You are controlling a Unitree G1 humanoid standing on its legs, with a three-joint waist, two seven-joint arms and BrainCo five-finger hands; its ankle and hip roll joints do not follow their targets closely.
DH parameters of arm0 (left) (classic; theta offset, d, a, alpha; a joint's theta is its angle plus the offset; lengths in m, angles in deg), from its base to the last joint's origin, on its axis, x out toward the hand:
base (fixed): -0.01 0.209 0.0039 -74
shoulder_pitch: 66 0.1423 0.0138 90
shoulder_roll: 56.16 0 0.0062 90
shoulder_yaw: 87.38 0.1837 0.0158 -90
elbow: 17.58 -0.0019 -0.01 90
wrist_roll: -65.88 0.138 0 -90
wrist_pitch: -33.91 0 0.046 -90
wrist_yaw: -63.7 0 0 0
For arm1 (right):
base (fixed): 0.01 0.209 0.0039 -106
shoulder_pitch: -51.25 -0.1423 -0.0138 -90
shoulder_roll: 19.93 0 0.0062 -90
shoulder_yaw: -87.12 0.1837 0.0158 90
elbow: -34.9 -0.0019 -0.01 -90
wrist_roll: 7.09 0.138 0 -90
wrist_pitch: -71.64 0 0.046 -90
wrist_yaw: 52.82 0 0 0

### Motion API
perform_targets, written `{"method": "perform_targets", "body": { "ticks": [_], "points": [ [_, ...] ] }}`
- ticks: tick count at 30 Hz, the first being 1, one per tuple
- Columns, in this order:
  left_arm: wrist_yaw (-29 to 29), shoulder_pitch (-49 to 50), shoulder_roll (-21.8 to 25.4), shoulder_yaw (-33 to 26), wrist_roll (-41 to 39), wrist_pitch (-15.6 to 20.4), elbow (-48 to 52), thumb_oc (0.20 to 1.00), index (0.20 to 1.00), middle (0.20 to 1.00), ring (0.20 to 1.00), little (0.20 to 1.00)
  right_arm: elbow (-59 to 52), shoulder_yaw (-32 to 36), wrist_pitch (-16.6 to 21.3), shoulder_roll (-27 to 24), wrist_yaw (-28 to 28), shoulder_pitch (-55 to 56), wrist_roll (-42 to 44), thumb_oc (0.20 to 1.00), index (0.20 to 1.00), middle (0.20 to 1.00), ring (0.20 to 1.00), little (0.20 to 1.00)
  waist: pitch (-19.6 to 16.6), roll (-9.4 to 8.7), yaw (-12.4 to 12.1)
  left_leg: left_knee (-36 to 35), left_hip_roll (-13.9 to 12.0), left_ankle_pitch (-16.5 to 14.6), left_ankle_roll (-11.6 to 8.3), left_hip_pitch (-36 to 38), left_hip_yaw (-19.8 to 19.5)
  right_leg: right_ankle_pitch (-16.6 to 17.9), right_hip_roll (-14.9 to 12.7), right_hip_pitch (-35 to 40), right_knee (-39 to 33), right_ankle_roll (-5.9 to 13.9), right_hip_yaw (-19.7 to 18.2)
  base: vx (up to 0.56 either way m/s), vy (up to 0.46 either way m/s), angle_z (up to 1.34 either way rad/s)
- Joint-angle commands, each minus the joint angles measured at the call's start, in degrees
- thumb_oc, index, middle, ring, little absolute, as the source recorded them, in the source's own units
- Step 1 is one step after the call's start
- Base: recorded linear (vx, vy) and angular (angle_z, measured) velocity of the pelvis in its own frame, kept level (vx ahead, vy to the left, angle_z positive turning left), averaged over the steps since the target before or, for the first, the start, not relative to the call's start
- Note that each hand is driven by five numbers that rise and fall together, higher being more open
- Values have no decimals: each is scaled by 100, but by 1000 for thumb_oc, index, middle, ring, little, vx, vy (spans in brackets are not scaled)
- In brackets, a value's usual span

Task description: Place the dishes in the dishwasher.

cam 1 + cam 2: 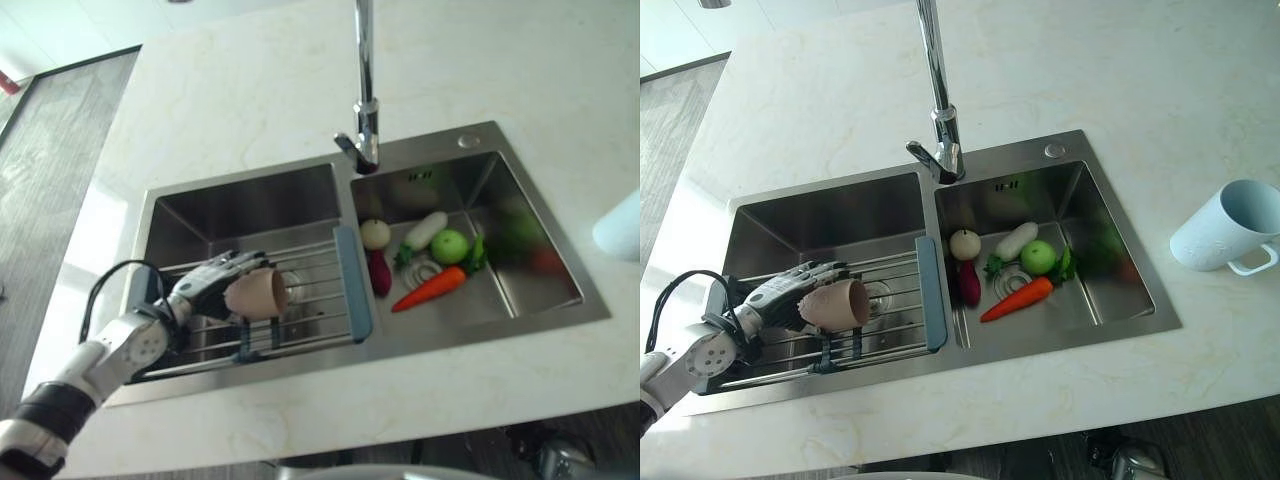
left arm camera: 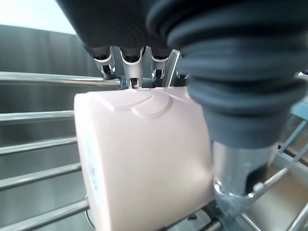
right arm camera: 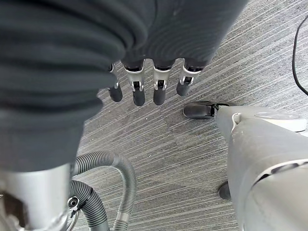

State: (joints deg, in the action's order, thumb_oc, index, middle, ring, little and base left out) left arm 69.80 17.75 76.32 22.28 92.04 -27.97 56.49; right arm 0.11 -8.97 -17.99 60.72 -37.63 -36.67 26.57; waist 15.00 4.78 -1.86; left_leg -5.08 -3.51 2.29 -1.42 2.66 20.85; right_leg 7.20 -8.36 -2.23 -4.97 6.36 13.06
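A pale marbled surface (image 1: pixel 820 90) was seen from above, with a double-basin steel sink (image 1: pixel 1110 250) set into it near its front edge. A tall chrome faucet (image 1: pixel 940 130) rose from the sink's back rim, at the divider between the two basins. Across the left basin, towards its front, a wire rack (image 1: pixel 895 300) with a grey-blue end bar was laid. Near the surface's right edge, well apart from the sink, a light blue mug (image 1: pixel 1220 235) was standing upright with its handle turned towards the front edge.

Over the rack, a peach-coloured cup (image 1: pixel 835 303) was on its side, its opening turned towards the divider. The left robot hand (image 1: pixel 780 290) was open round the cup, fingers across its top and thumb against its side, as shown in the left wrist view; whether the cup touched the rack bars could not be told.

In the right basin, a group of toy foods was gathered near the drain: a carrot (image 1: pixel 1018 297), a green apple (image 1: pixel 1038 257), a white radish (image 1: pixel 1015 240), a pale onion (image 1: pixel 964 243) and a dark red vegetable (image 1: pixel 968 283) close to the divider.

The right robot hand (image 3: pixel 144 89) was seen in its own wrist view, hanging above a grey striped floor (image 3: pixel 192 159) with fingers straight and relaxed, nothing held.
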Motion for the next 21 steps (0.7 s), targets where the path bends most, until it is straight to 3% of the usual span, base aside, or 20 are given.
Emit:
{"method": "perform_targets", "body": {
  "ticks": [1, 7, 15, 21],
  "points": [
    [165, 739, -71, 245, 503, 87, -91, 1000, 1000, 1000, 1000, 1000, 16, 120, 67, -43, -41, -133, -119, 1000, 1000, 1000, 1000, 1000, 182, -126, -240, 242, 141, -589, 59, -337, -379, -849, -516, -87, 856, 771, 556, 0, 0, 0],
    [971, 890, -359, -125, 504, 144, -303, 1000, 1000, 1000, 1000, 1000, 33, 152, 134, 28, -47, -38, -159, 1000, 1000, 1000, 1000, 1000, 141, -136, -290, 202, 160, -590, 66, -309, -426, -888, -494, -56, 855, 734, 561, 0, 0, 0],
    [1905, 1093, -870, -531, 1106, 238, -636, 1000, 1000, 1000, 1000, 1000, 12, 190, 141, 156, -36, 121, -391, 1000, 1000, 1000, 1000, 1000, -72, -137, -305, 169, 164, -613, 35, -144, -483, -969, -456, 139, 807, 656, 589, 41, -5, 4],
    [1891, 1194, -994, -728, 1287, 436, -753, 1000, 1000, 1000, 1000, 1000, -57, 214, 42, 184, -63, 190, -457, 1000, 1000, 1000, 1000, 1000, -153, -106, -299, 137, 189, -622, 17, -52, -531, -1026, -439, 220, 819, 622, 570, 33, 7, 6]
  ]
}}
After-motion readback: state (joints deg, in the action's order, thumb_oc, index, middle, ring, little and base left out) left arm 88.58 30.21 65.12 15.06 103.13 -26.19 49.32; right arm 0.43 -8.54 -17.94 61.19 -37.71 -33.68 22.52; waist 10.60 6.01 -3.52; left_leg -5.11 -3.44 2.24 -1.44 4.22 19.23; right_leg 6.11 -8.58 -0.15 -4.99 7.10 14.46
